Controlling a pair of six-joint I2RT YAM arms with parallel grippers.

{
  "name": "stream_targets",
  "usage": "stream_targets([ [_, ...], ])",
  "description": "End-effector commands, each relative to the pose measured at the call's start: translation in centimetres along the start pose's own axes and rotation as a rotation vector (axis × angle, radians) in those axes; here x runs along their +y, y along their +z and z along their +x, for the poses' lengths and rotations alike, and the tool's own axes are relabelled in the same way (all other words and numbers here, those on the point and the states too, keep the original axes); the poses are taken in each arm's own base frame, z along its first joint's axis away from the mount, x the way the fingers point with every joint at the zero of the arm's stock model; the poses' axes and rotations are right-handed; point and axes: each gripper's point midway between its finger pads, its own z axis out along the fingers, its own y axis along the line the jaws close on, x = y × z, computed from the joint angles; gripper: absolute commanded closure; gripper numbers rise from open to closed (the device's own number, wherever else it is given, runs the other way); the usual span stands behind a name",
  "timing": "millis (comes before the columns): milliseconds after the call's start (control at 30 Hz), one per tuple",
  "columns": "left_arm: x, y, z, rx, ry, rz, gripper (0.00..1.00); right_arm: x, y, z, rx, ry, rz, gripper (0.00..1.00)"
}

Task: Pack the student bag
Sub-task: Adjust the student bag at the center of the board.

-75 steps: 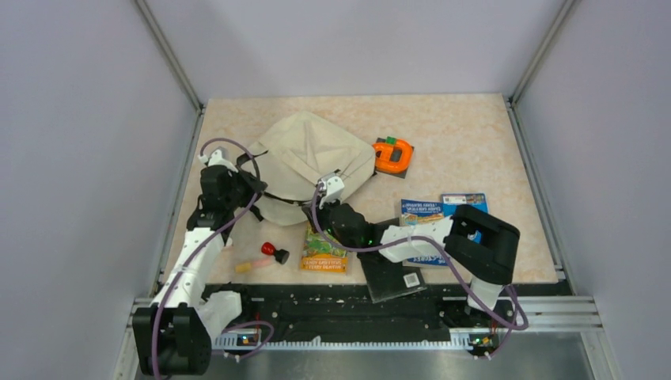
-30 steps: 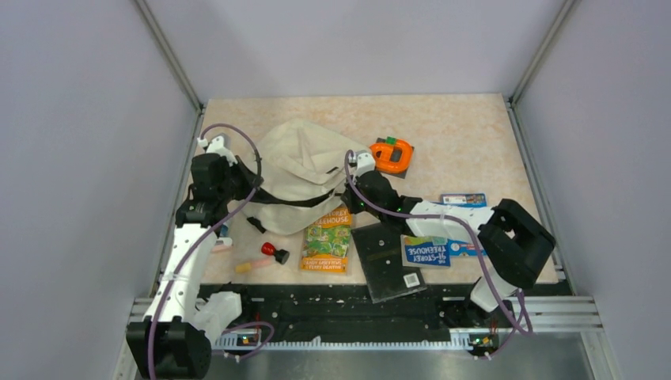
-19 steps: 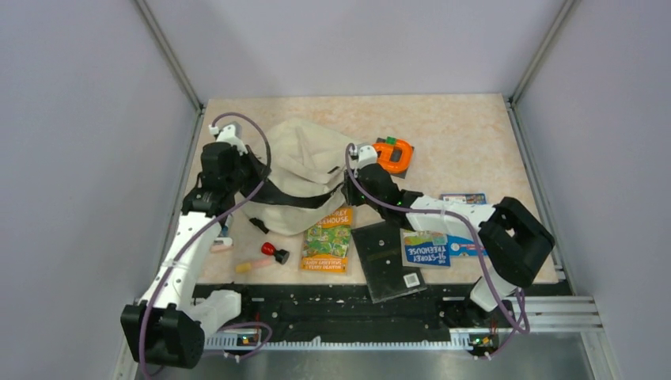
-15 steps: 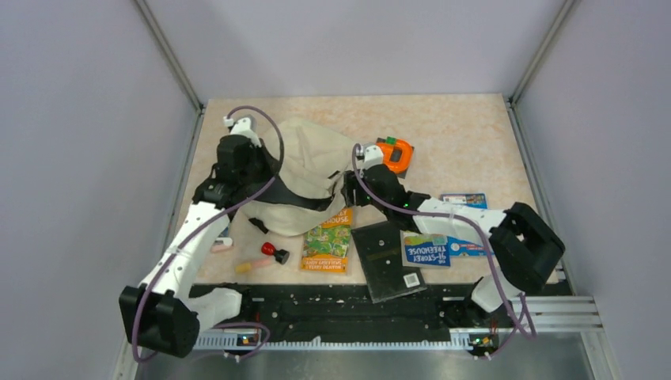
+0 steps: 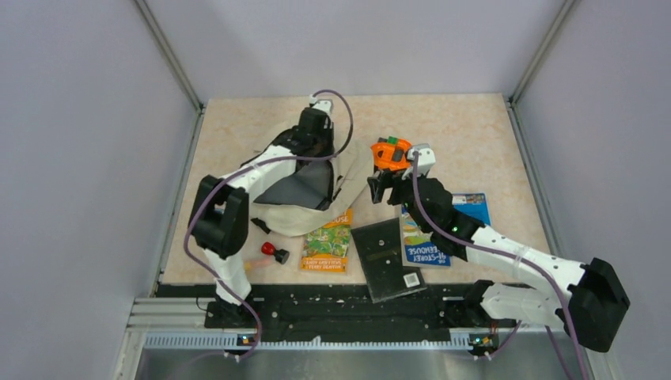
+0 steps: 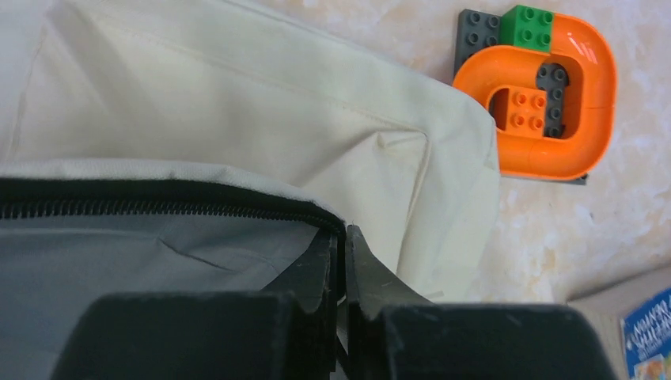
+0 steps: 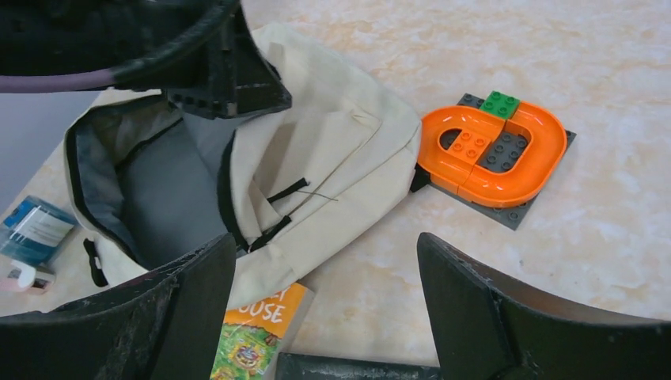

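The student bag [image 5: 289, 215] is a cream fabric backpack lying left of centre with its mouth pulled open, showing grey lining [image 5: 305, 186]. My left gripper [image 5: 320, 162] reaches over from the far side. Its jaws are shut on the black zipper rim [image 6: 198, 207] of the bag [image 6: 261, 103], with fingertips [image 6: 342, 245] pinching the edge. My right gripper [image 5: 384, 192] hovers just right of the bag, open with nothing between its fingers [image 7: 467, 301]. In the right wrist view the open bag [image 7: 332, 158] lies ahead to the left.
An orange and grey brick track [image 5: 391, 153] sits right of the bag. A green-orange book [image 5: 326, 241], a black notebook [image 5: 388, 260] and a blue book [image 5: 427, 237] lie near the front. A red-capped item [image 5: 273, 251] lies at front left. A blue pack [image 7: 32, 229] lies left of the bag.
My left arm swung from the bag's left side round to its far side, pulling the rim up and the mouth open. My right gripper opened, let go of the bag and drew back right.
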Motion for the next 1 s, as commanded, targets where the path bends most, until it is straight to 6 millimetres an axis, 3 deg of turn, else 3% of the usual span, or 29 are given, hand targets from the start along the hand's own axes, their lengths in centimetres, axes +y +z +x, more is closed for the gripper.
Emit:
stream_targets([
  [0, -3.6, 2.1, -3.4, -0.045, 0.089, 0.08, 1.0, -1.8, -0.9, -1.3, -0.057, -0.015, 0.063, 0.16],
  [133, -3.9, 2.6, -3.5, -0.019, 0.107, 0.079, 0.96, -2.4, -1.5, -1.9, -0.077, -0.019, 0.084, 0.14],
  [233, -3.9, 2.4, -3.1, -0.007, 0.098, 0.083, 0.86, -2.1, -1.5, -1.9, -0.075, -0.018, 0.068, 0.14],
  [467, -4.6, 1.7, -2.7, 0.009, 0.077, 0.123, 0.37, -1.6, -1.1, -1.3, -0.051, -0.016, 0.046, 0.14],
  [500, -4.6, 1.6, -2.7, 0.008, 0.077, 0.122, 0.26, -1.5, -1.1, -1.3, -0.051, -0.016, 0.043, 0.14],
  [600, -4.5, 1.0, -3.2, -0.005, 0.084, 0.118, 0.11, -1.6, -1.1, -1.2, -0.049, -0.018, 0.045, 0.14],
  [833, -4.3, -1.8, -4.8, -0.037, 0.133, 0.107, 0.08, -1.5, -1.3, -1.5, -0.053, -0.025, 0.034, 0.13],
  [967, -3.1, -3.6, -4.1, -0.004, 0.15, 0.052, 0.06, -1.2, -1.3, -1.5, -0.045, -0.041, 0.023, 0.12],
])
